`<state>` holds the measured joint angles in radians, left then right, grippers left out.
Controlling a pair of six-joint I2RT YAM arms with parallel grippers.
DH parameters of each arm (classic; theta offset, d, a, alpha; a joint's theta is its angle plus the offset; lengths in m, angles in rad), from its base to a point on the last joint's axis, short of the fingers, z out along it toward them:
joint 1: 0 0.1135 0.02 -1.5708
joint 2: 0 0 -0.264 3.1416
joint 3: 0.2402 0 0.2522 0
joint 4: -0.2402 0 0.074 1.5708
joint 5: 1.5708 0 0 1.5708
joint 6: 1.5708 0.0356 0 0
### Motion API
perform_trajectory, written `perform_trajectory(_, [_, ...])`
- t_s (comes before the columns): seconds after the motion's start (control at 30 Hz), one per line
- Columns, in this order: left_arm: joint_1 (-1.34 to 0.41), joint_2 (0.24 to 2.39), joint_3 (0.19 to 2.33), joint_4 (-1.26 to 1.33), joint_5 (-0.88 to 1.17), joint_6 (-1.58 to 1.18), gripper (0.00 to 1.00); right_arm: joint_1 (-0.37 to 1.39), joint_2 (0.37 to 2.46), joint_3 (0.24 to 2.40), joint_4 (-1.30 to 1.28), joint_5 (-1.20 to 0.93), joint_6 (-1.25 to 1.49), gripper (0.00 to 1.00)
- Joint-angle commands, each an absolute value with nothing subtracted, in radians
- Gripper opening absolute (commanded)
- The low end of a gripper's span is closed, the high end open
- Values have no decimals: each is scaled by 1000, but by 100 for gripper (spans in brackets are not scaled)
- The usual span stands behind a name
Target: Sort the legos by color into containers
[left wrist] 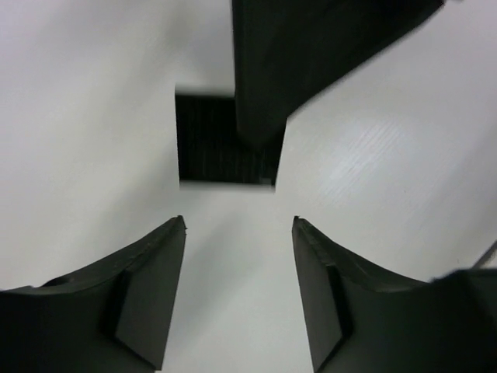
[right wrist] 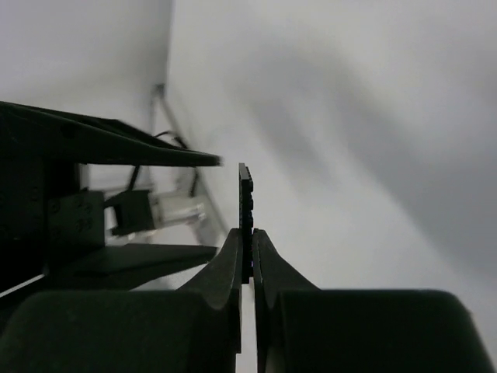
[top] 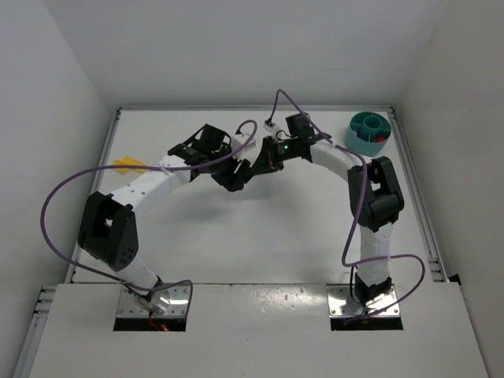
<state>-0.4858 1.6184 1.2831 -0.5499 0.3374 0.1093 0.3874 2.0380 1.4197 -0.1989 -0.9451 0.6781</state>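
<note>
My right gripper [right wrist: 249, 233] is shut on a thin black lego plate [right wrist: 246, 203] that stands on edge and sticks out past the fingertips. In the left wrist view the same black lego [left wrist: 213, 144] hangs just beyond my open, empty left gripper [left wrist: 239, 221], partly covered by a right finger [left wrist: 311, 54]. In the top view the left gripper [top: 234, 179] and the right gripper [top: 257, 166] meet tip to tip above the middle of the table. The round teal tub [top: 368, 131] stands at the back right, with a red piece [top: 379, 138] in one compartment. Yellow legos [top: 126, 165] lie at the left edge.
White walls close in the table on three sides. Purple cables loop off both arms: one [top: 55, 205] bulges out to the left, another [top: 386, 272] hangs near the right base. The left gripper's fingers [right wrist: 116, 144] fill the left of the right wrist view.
</note>
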Motion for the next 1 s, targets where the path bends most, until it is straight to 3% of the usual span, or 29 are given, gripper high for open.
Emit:
perform_trajectory(0.0, [-474, 1523, 1281, -489, 214, 23, 64, 327, 1935, 1560, -385, -700, 446, 0])
perform_trajectory(0.13, [-450, 1496, 1272, -449, 34, -75, 76, 266, 1911, 1707, -518, -387, 370, 0])
perform_trajectory(0.17, [-449, 1496, 1281, -449, -4, -112, 81, 253, 1911, 1724, -540, -288, 370, 0])
perform_trajectory(0.2, [-449, 1485, 1281, -436, -82, -132, 95, 242, 1911, 1742, -549, -249, 361, 0])
perform_trajectory(0.23, [-449, 1485, 1281, -436, -110, -143, 100, 220, 1911, 1776, -560, -214, 360, 0])
perform_trajectory(0.43, [-449, 1454, 1290, -416, -178, -181, 100, 144, 2023, 2001, -667, 200, 492, 0])
perform_trajectory(0.53, [-449, 1454, 1281, -407, -178, -190, 100, 97, 2115, 2153, -727, 303, 575, 0])
perform_trajectory(0.8, [-440, 1433, 1250, -397, -178, -190, 100, 48, 2206, 2236, -664, 462, 664, 0])
perform_trajectory(0.97, [-431, 1424, 1230, -388, -178, -190, 100, -6, 2284, 2301, -649, 446, 751, 0])
